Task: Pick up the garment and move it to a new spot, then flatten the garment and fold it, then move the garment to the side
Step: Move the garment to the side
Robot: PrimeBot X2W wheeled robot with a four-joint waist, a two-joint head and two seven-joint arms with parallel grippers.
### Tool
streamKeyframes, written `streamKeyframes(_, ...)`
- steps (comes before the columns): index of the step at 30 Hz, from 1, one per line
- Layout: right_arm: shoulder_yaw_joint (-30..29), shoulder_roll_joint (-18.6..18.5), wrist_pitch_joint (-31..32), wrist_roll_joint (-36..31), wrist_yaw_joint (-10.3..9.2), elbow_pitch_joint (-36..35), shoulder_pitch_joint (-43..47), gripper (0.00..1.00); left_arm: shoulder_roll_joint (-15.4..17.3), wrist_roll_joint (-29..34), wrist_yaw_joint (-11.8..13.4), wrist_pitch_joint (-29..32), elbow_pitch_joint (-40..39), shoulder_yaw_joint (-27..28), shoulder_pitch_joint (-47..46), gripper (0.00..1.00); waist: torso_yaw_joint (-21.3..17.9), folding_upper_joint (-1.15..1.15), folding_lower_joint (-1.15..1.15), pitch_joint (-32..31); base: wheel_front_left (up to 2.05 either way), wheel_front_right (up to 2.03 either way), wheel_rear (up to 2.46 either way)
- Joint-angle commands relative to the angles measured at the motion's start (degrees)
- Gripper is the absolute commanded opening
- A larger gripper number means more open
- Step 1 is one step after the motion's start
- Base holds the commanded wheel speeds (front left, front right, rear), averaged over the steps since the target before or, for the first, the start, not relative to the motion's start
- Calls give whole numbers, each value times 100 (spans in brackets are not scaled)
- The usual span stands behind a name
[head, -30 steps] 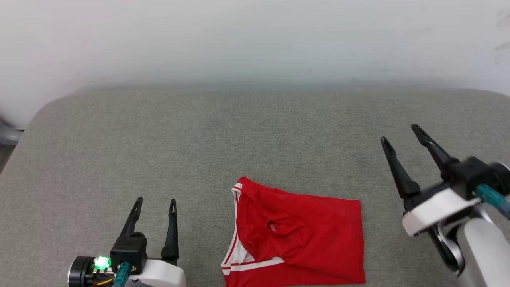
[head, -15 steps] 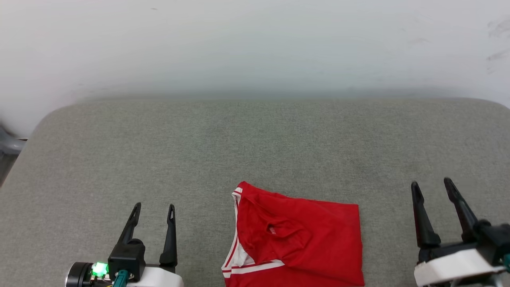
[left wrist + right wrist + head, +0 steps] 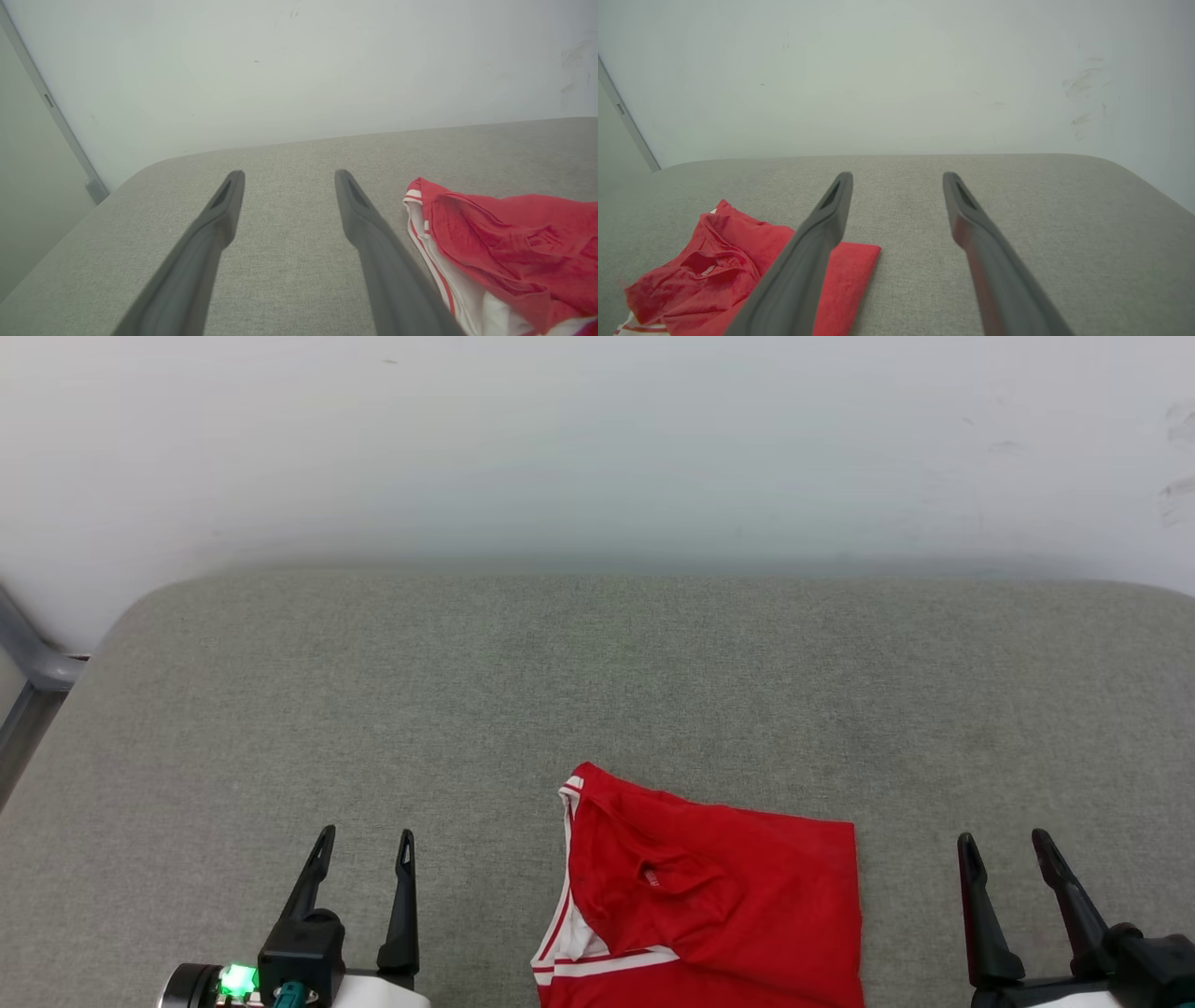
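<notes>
Garment lay folded into a compact red block at bottom centre of the head view, striped collar trim facing left, flat on the grey padded counter. Left pincer at lower left and right pincer at lower right both stood wide and empty, clear of the cloth. My guess is they were kept off so the fold wouldn't snag.

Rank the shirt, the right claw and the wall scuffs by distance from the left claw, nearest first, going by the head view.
1. Shirt: just right of the left claw, lying flat.
2. Right claw: beyond the shirt, at the lower right.
3. Wall scuffs: far back at the upper right, past the cushion.
</notes>
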Motion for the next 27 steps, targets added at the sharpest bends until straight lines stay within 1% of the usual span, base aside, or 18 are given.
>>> streamKeyframes(1,-15,34,-14,34,-5,-5,96,100,12,6,13,-12,-13,-13,44,100,12,0,0,-2,0,0,0)
streamKeyframes(10,-75,66,-14,-62,-5,-26,-5,100,15,-10,17,-12,20,-19,-2,100,46,0,0,7,0,0,0)
streamKeyframes(14,-230,-90,-13,-22,-5,-118,-301,100,11,-29,25,-12,30,-10,-24,100,42,0,0,20,0,0,0)
streamKeyframes(16,-307,-244,23,54,-5,-168,-529,100,11,-31,24,-12,36,-12,-38,100,42,0,0,27,0,0,0)
streamKeyframes(20,-339,-707,291,249,-5,-287,-1075,100,9,-35,11,-12,47,-25,-71,100,63,0,0,44,0,0,0)
streamKeyframes(22,-255,-968,544,449,-5,-323,-1341,100,9,-34,7,-12,50,-33,-86,100,80,0,0,57,0,0,0)
streamKeyframes(25,-28,-1365,1184,913,-5,-395,-1683,100,4,-33,-2,-12,45,-44,-122,100,115,0,0,102,0,0,0)
streamKeyframes(26,-28,-1365,1184,913,-5,-395,-1683,100,4,-33,-2,-12,45,-44,-122,100,115,0,0,102,0,0,0)
streamKeyframes(27,70,-1490,1449,1097,-5,-408,-1768,100,0,-34,-3,-12,40,-50,-129,100,126,0,0,119,0,0,0)
